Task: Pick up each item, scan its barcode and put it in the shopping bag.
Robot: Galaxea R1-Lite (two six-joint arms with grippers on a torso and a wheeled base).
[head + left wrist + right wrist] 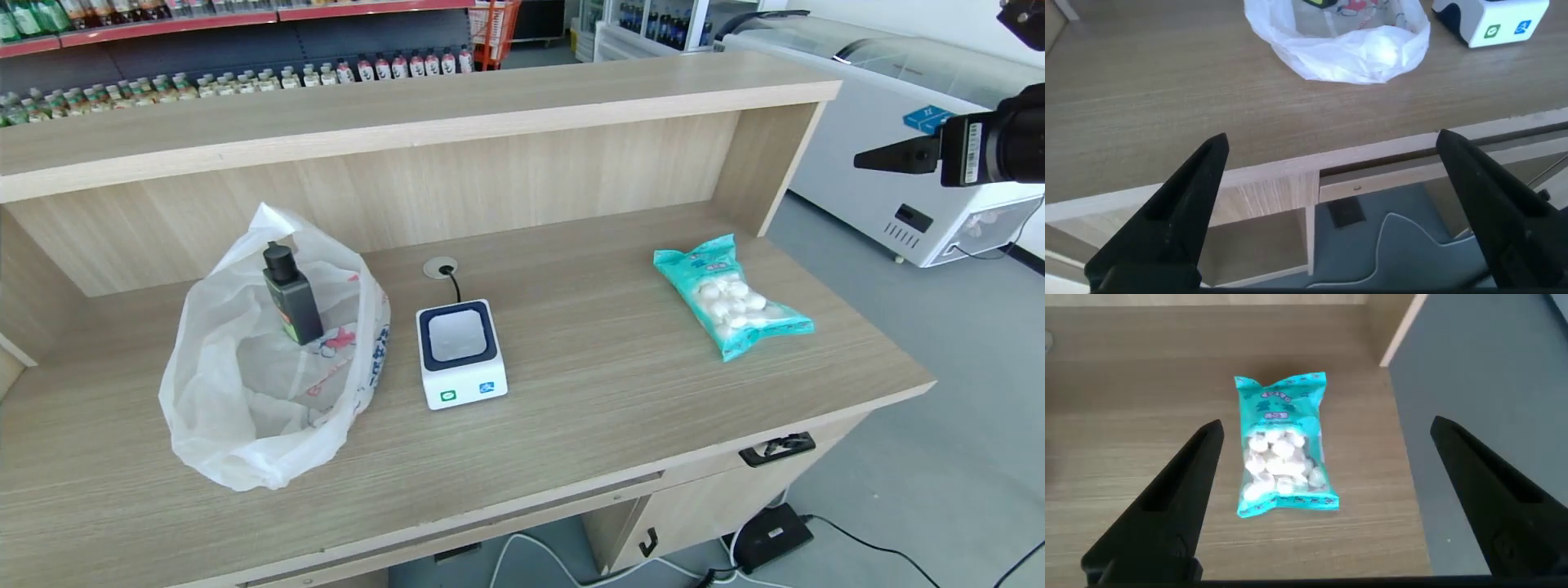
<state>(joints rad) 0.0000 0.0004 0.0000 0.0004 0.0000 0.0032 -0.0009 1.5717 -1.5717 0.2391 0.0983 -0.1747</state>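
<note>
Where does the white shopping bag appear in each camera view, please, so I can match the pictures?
Head view: the shopping bag lies on the counter's left part, left of the scanner.
Left wrist view: the bag sits on the counter past its front edge, beside the scanner.
Right wrist view: faces the teal packet, away from the bag.
Shared landmark: the wooden counter top.

Wooden counter, chest freezer (white), bottle shelves

1 shopping bag; 1 dark bottle; 1 barcode scanner; 1 teal packet of white round pieces.
</note>
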